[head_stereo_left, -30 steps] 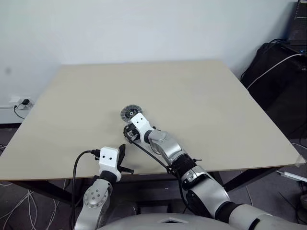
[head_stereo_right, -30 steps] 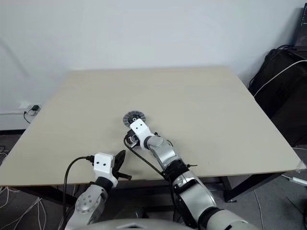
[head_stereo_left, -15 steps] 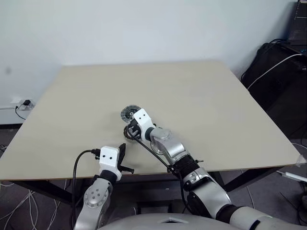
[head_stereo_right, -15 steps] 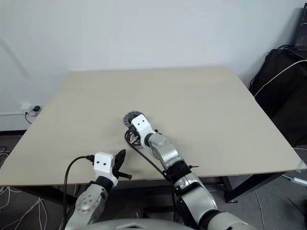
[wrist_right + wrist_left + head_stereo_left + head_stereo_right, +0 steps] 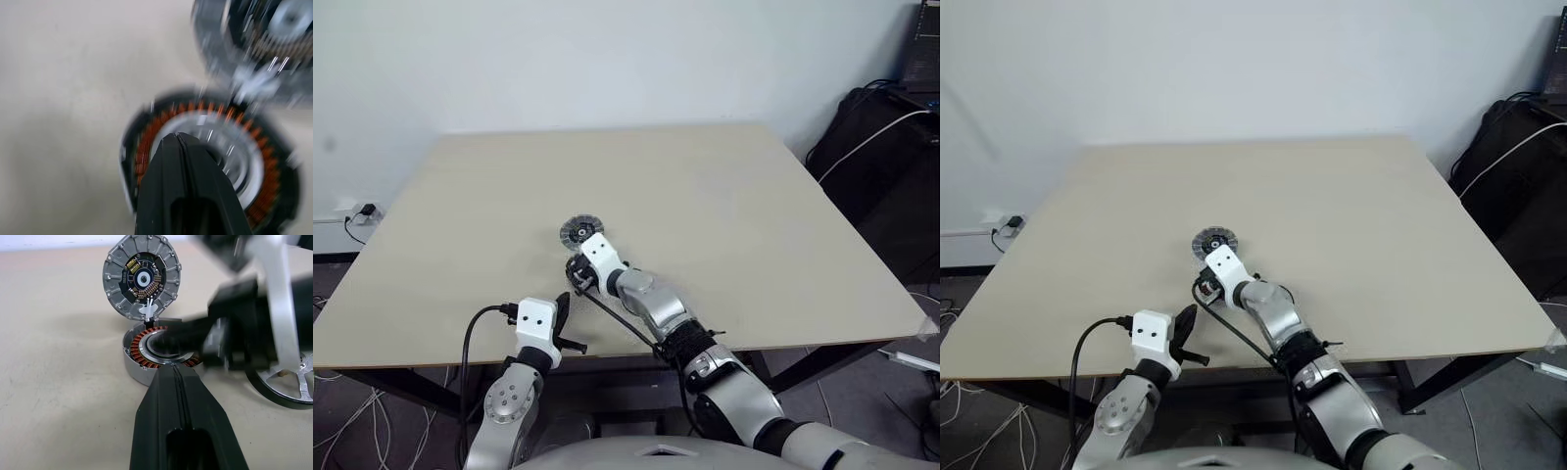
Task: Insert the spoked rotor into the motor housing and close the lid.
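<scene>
Now your right pincer [image 5: 178, 139], pressed together, hovers over the copper-wound motor housing [image 5: 146, 357]; next, fetch the spoked rotor [image 5: 288, 382].

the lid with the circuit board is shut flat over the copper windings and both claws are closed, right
Not quite. In the left wrist view the lid stands open, tilted up behind the copper windings, which lie uncovered. Left claw and right claw are closed.

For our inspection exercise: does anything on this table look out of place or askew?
Yes: the ribbed grey disc stands on edge, circuit face showing, instead of lying flat. It rises just behind the copper-wound cup, joined to it by pale wires. Nothing looks spilled or broken.
</scene>
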You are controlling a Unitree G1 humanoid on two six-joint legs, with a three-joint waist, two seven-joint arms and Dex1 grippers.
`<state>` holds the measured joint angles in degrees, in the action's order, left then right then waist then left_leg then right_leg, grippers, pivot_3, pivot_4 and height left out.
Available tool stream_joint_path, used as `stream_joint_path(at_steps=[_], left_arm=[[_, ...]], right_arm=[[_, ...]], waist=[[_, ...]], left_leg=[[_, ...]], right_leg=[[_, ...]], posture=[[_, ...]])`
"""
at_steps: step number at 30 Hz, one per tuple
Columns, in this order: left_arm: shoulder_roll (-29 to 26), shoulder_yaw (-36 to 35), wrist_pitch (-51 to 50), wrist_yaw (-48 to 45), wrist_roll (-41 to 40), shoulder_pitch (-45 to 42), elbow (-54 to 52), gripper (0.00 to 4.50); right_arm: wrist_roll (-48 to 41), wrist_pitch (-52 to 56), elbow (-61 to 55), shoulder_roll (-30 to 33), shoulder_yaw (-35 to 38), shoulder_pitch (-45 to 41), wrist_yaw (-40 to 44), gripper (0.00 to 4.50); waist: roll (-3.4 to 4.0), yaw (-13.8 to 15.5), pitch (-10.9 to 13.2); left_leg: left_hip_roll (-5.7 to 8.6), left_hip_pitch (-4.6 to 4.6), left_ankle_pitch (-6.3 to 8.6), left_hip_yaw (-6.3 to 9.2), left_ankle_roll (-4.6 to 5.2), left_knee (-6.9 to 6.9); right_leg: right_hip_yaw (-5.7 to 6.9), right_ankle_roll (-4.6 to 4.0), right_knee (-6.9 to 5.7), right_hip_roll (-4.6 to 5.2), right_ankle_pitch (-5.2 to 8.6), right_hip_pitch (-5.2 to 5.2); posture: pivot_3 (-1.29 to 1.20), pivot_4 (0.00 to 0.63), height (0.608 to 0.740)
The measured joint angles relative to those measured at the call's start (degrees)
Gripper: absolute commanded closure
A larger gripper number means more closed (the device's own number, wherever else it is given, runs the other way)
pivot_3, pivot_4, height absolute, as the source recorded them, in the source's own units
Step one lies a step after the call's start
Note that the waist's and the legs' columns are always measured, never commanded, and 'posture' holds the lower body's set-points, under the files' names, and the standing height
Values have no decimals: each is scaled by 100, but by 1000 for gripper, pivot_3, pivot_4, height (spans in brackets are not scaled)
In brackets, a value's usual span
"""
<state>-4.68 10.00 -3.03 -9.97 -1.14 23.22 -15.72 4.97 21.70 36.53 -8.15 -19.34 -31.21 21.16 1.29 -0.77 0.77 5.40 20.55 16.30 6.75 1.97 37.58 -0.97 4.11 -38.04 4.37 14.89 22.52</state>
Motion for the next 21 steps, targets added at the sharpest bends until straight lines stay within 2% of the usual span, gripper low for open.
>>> stream_joint_path(at_steps=[14, 21], left_arm=[[0, 3, 16, -7, 0, 6, 1, 4500], [-5, -1, 18, -4, 1, 10, 1, 4500]], right_arm=[[-230, -57, -221, -3, 340, -100, 46, 4469], [-75, -328, 573, 13, 295, -271, -156, 4469]], waist=[[2, 0, -5], [7, -5, -8]], left_leg=[[0, -1, -1, 3, -2, -3], [1, -1, -2, 3, -3, -3]], right_leg=[[1, 0, 0, -2, 0, 1], [-1, -1, 0, -2, 0, 1]], posture=[[0, 0, 740], [0, 0, 740]])
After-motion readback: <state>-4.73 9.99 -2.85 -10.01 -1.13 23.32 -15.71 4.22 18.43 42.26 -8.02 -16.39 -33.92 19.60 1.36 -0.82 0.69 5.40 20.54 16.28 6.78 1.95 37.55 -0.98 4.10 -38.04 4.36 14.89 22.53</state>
